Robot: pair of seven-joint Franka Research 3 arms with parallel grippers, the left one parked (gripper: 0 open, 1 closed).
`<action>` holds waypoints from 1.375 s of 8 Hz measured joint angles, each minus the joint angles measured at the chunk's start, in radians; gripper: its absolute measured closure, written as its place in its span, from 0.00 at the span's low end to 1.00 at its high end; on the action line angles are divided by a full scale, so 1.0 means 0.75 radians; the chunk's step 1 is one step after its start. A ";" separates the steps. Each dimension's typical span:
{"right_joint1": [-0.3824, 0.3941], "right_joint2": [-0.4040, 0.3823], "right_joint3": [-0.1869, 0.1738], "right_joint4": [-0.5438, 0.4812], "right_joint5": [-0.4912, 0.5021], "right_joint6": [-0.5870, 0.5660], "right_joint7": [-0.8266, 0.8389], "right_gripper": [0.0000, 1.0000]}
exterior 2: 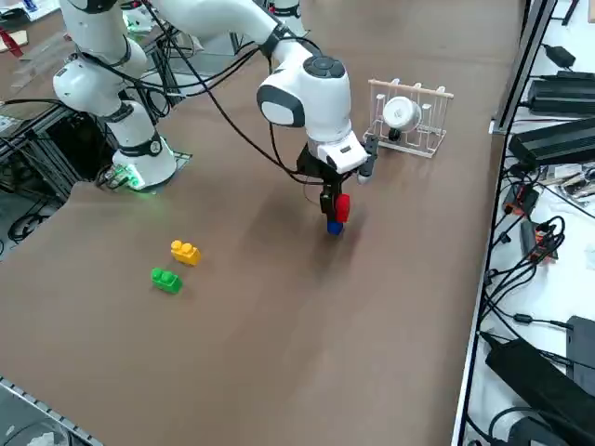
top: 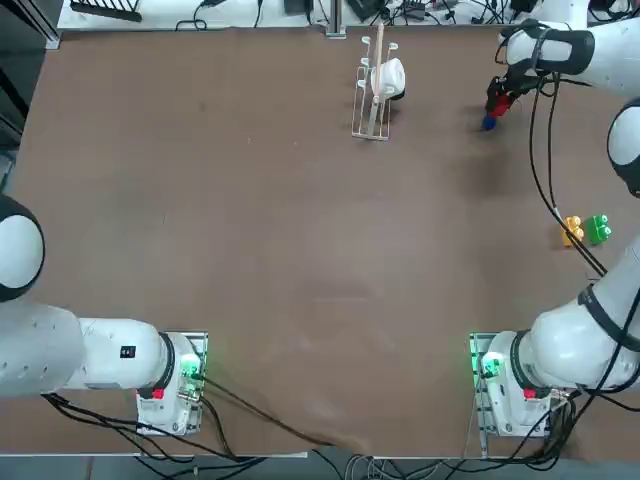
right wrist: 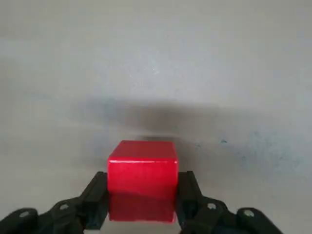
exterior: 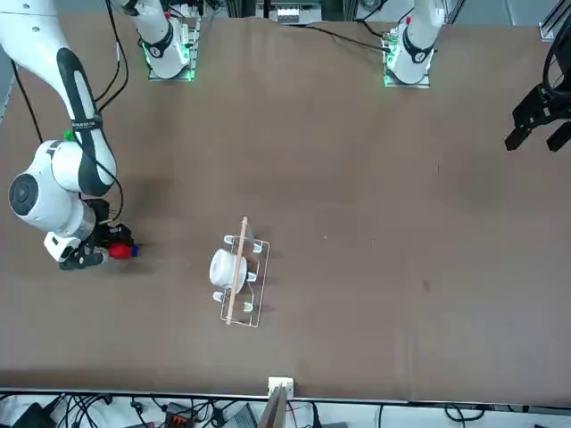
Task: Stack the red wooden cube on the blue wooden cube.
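right gripper [exterior 2: 336, 206] — clamped on the red wooden cube [exterior 2: 341, 207], centre of the side view | cube held directly above the blue wooden cube [exterior 2: 334, 226] — blue sits on the counter [exterior 2: 279, 307]

No legible writing anywhere on the table.

No readable text, label, brand, number or sign on any face of the red wooden cube [right wrist: 142, 178], plain red all over, nor on the blue wooden cube [exterior 2: 334, 226] beneath it. Nothing legible either on the right gripper [right wrist: 141, 202] clamped on the red block. A small dark badge on an arm base at the near edge, too small to make out.
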 joint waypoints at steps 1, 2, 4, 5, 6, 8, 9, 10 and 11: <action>0.000 0.000 0.000 0.000 0.000 0.000 0.000 0.30; 0.000 0.000 0.000 0.000 0.000 -0.001 0.000 0.30; 0.000 0.000 0.000 0.000 0.000 -0.001 0.000 0.30; 0.000 0.000 0.000 0.000 0.000 -0.002 0.000 0.30; 0.000 -0.001 0.000 0.000 0.000 -0.004 0.000 0.30; -0.001 -0.003 0.000 0.000 0.000 -0.017 0.000 0.30; -0.002 -0.003 0.000 0.000 0.000 -0.021 0.000 0.30; -0.006 -0.003 0.000 0.000 0.000 -0.022 0.000 0.30; -0.008 -0.003 0.000 0.000 0.000 -0.022 0.000 0.30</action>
